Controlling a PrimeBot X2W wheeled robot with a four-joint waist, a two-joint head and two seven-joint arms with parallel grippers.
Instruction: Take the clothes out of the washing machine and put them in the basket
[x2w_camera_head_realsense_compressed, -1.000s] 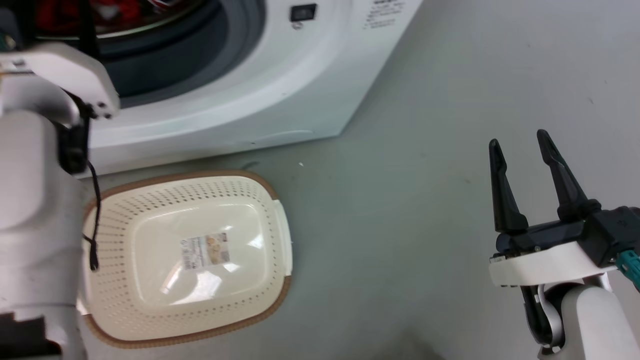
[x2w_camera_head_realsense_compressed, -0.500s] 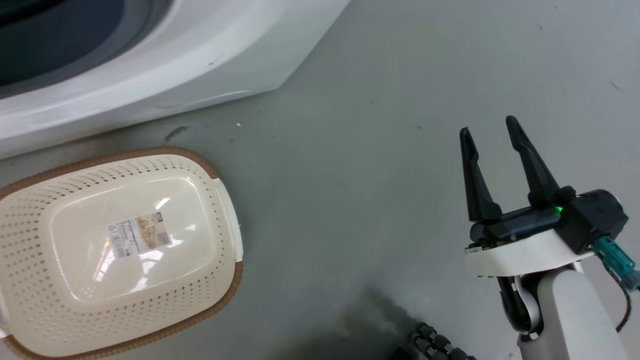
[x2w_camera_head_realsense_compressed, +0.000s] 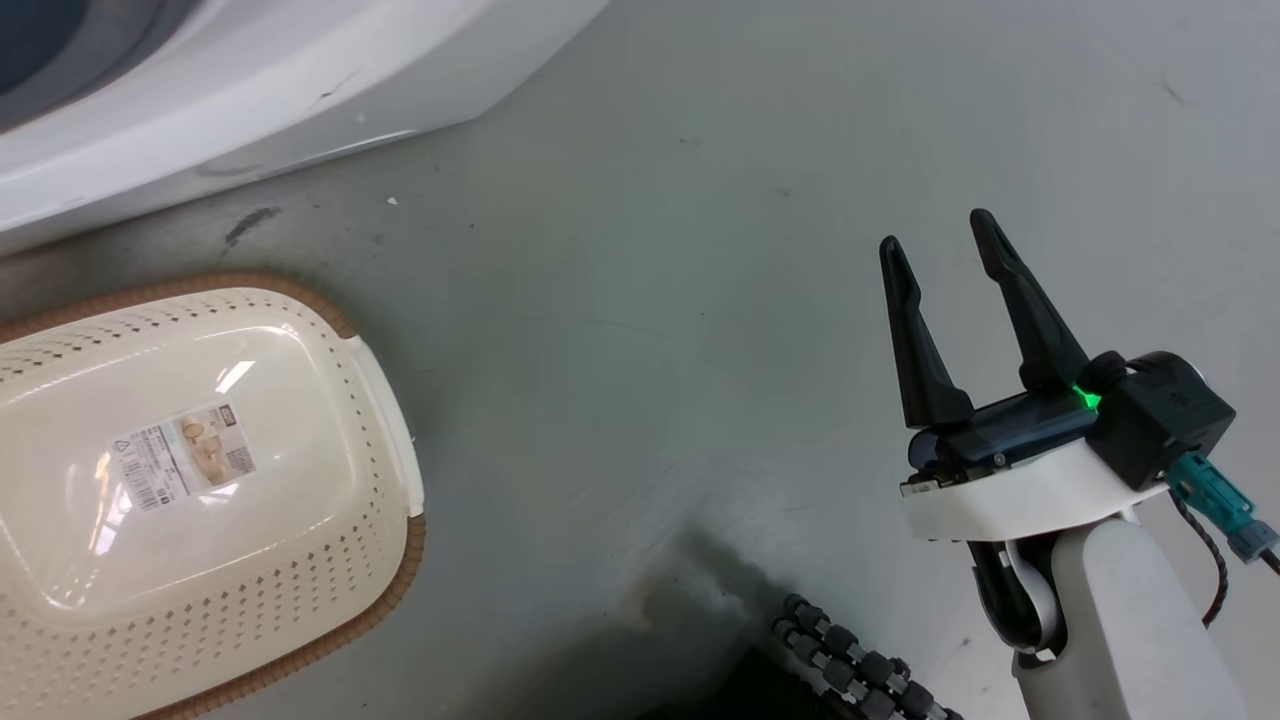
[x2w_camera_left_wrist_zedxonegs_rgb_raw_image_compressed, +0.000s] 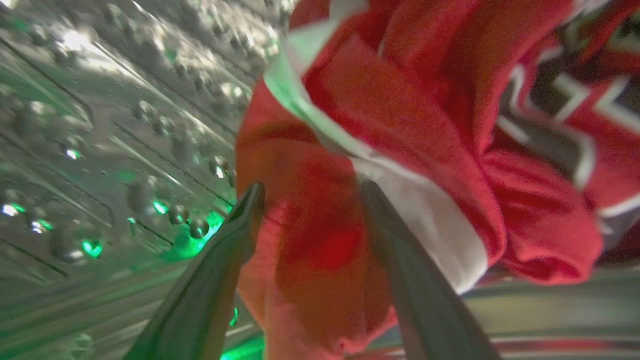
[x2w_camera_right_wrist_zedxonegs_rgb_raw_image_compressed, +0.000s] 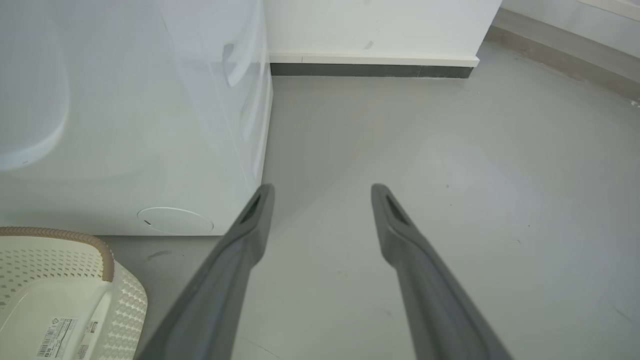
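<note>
Inside the shiny perforated steel drum (x2w_camera_left_wrist_zedxonegs_rgb_raw_image_compressed: 100, 125) of the large white washing machine (x2w_camera_head_realsense_compressed: 250, 110), the left gripper (x2w_camera_left_wrist_zedxonegs_rgb_raw_image_compressed: 312, 187) straddles a fold of the bright red, white-striped clothes (x2w_camera_left_wrist_zedxonegs_rgb_raw_image_compressed: 410, 100), jaws wide apart, nothing pinched. That looks like the grasp step. Next it needs to close and haul the fold to the empty cream-white perforated plastic basket (x2w_camera_head_realsense_compressed: 375, 530) on the floor (x2w_camera_head_realsense_compressed: 650, 300), near left, while the right gripper (x2w_camera_head_realsense_compressed: 936, 232) hovers spread and empty.

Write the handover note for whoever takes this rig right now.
Left pincer: open, straddling a red fold of the clothes in the drum of the washing machine.
Right pincer: open, empty, above the floor.
Basket: on the floor before the machine, no clothes in it.
Done: nothing in the basket yet.
Left: close on the fold, pull it out, drop it in the basket, repeat.
</note>
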